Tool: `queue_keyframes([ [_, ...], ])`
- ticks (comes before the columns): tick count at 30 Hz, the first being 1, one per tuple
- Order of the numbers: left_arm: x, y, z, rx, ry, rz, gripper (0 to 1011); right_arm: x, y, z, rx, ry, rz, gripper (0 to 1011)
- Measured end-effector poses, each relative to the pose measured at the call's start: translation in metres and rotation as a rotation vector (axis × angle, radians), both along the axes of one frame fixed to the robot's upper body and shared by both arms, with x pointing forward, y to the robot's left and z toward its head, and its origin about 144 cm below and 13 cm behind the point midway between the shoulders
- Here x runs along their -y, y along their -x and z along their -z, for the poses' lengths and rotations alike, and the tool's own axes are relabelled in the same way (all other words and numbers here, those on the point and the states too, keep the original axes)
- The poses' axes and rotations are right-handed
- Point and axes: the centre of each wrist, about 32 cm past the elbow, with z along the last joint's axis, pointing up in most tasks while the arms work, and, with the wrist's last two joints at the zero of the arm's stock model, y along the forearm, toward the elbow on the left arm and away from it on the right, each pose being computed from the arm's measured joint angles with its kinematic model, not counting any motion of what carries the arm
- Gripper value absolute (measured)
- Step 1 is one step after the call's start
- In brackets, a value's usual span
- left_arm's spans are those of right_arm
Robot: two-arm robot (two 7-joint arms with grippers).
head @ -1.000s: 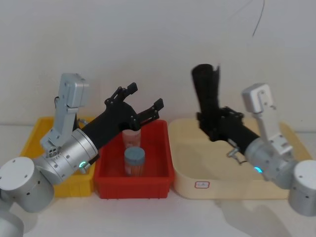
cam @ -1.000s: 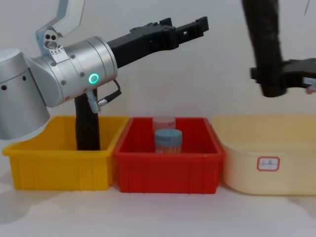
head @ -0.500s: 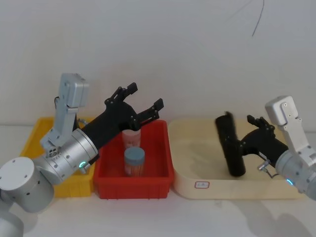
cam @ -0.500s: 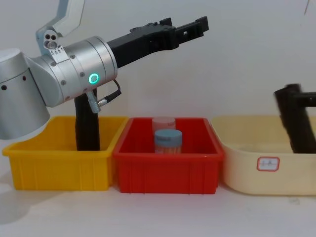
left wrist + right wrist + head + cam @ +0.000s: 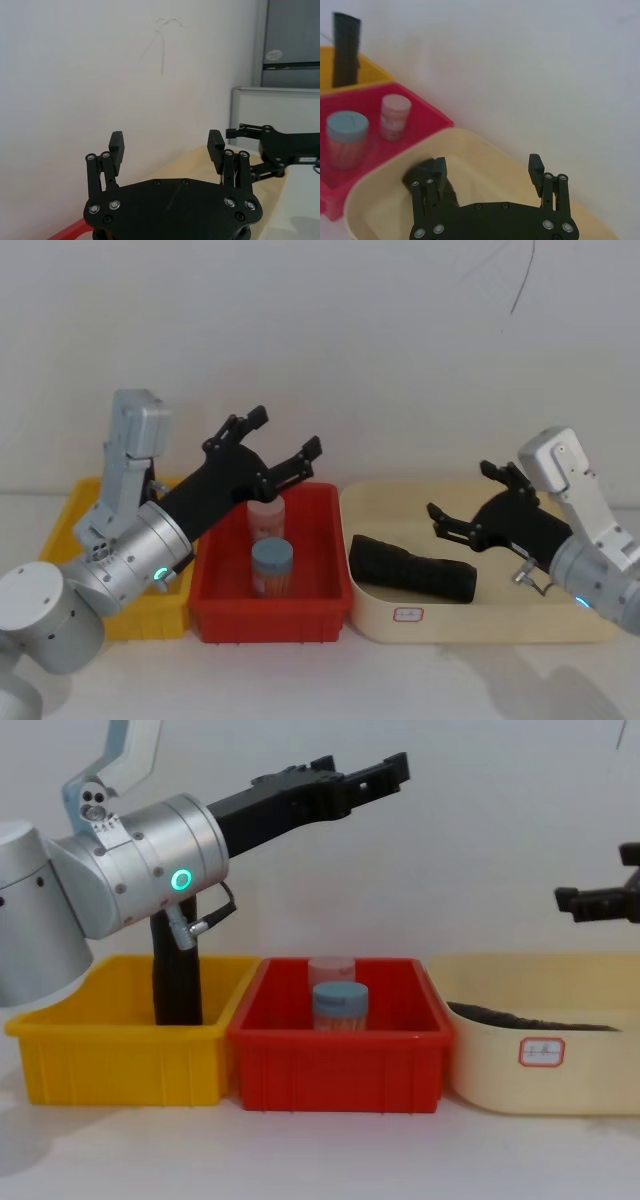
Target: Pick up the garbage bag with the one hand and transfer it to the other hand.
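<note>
The garbage bag (image 5: 413,569), a matte black roll, lies on its side in the cream tray (image 5: 470,625); from the chest its top edge (image 5: 530,1017) just clears the tray wall. My right gripper (image 5: 465,490), on the blue-lit wrist, hovers open just above and beside the roll, apart from it. In the right wrist view the open fingers (image 5: 487,165) frame the tray, with the bag (image 5: 415,174) behind one finger. My left gripper (image 5: 283,432), on the green-lit wrist, is held open and empty high over the red bin (image 5: 270,615).
A second black roll (image 5: 177,975) stands upright in the yellow bin (image 5: 120,1070) at the left. The red bin holds a blue-lidded jar (image 5: 272,560) and a pink-lidded jar (image 5: 266,512). A white wall stands close behind the bins.
My right gripper held the bag upright over the cream tray, then opened and let it go; the roll now lies flat. The left gripper only shifted slightly.
</note>
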Motion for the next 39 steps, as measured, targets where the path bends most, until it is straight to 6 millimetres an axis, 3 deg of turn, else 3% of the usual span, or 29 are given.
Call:
queue_keyframes([
  [11,-0.02,0.006,0.003,0.002,0.024,-0.123,1001,-0.024,-0.005,-0.007,0.017,-0.028,-0.126,1001],
  [24,-0.053,0.017,0.006,-0.001,0.041,-0.272,1001,-0.056,-0.016,0.001,-0.037,-0.086,-0.266,1001],
  [39,-0.066,0.024,0.008,-0.011,0.043,-0.332,1001,-0.087,-0.032,0.012,-0.138,-0.125,-0.391,1002],
])
